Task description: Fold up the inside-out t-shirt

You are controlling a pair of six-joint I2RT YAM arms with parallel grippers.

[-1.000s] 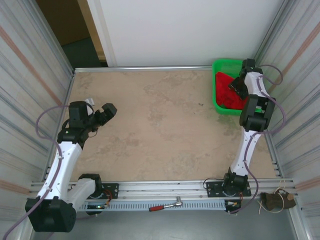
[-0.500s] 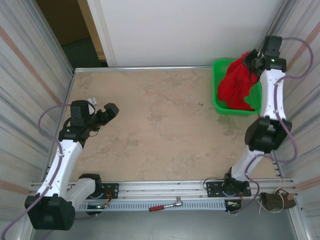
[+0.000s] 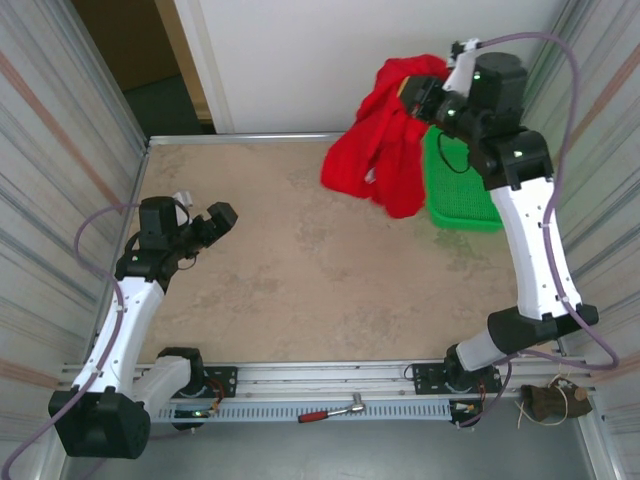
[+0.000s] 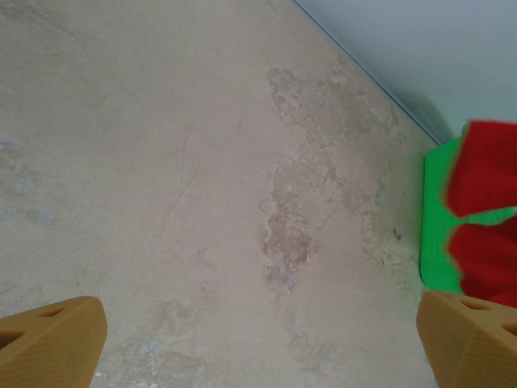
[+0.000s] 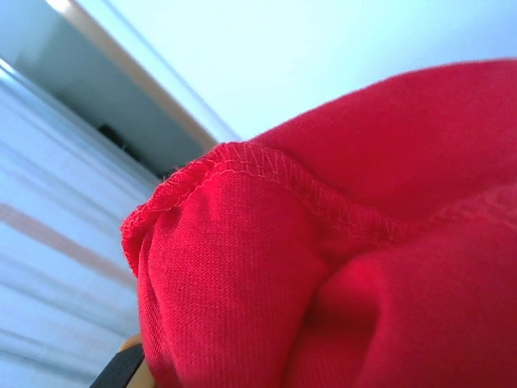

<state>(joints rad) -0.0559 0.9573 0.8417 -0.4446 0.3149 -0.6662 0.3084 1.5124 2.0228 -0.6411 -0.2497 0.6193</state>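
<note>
The bright red inside-out t-shirt [image 3: 385, 150] hangs bunched in the air at the back of the table, left of the green basket [image 3: 460, 195]. My right gripper [image 3: 418, 97] is raised high and shut on its top. In the right wrist view the red cloth [image 5: 339, 267] with a stitched hem covers the fingers. The left wrist view catches the shirt [image 4: 485, 218] at its right edge, in front of the basket [image 4: 436, 242]. My left gripper [image 3: 215, 222] hovers open over the left side of the table, its tan fingertips [image 4: 48, 343] far apart with nothing between them.
Metal walls close in the table on the left and right, and a white wall stands behind. A red-handled tool [image 3: 335, 411] lies on the front rail between the arm bases. A brown object [image 3: 548, 400] sits at the front right corner.
My right gripper shut on the shirt in the basket, then lifted it up and to the left, clear of the basket. The left arm stayed in place.
</note>
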